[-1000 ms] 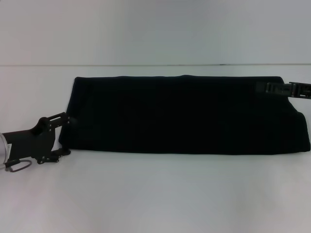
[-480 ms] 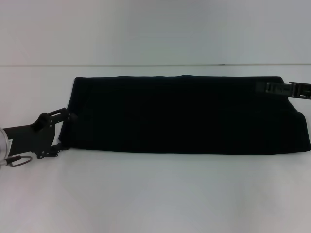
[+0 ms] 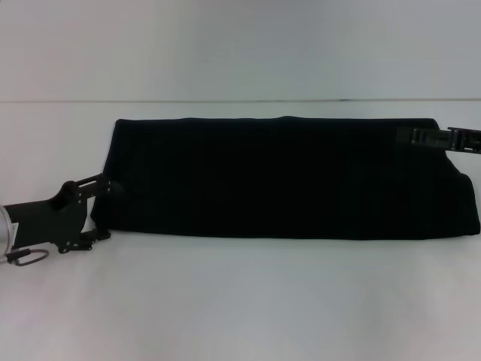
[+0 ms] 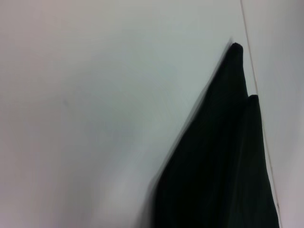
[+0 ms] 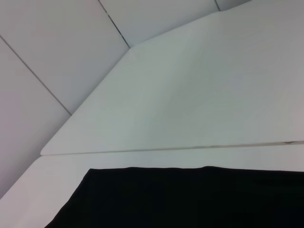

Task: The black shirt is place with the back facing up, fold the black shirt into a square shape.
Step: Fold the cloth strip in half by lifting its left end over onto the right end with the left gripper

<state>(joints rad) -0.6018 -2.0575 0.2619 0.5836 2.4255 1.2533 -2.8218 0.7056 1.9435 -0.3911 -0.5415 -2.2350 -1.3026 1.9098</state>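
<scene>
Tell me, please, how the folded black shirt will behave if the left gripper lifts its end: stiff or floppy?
Probably floppy: the black shirt is soft cloth lying flat in a long folded band on the white table. Lifted by the left gripper at one end only, its stacked layers could sag or slide apart.

One black shirt (image 3: 289,178), apparently folded; two tools: left tool (image 3: 104,210), right tool (image 3: 409,136).

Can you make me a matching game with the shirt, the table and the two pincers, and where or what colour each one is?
Things:
1. shirt
2. table
3. left pincer
4. right pincer

Descriptions:
A. white
B. at the shirt's far right corner
C. black, folded into a long band
D. at the shirt's near left end

Pairs: 1-C, 2-A, 3-D, 4-B
</scene>
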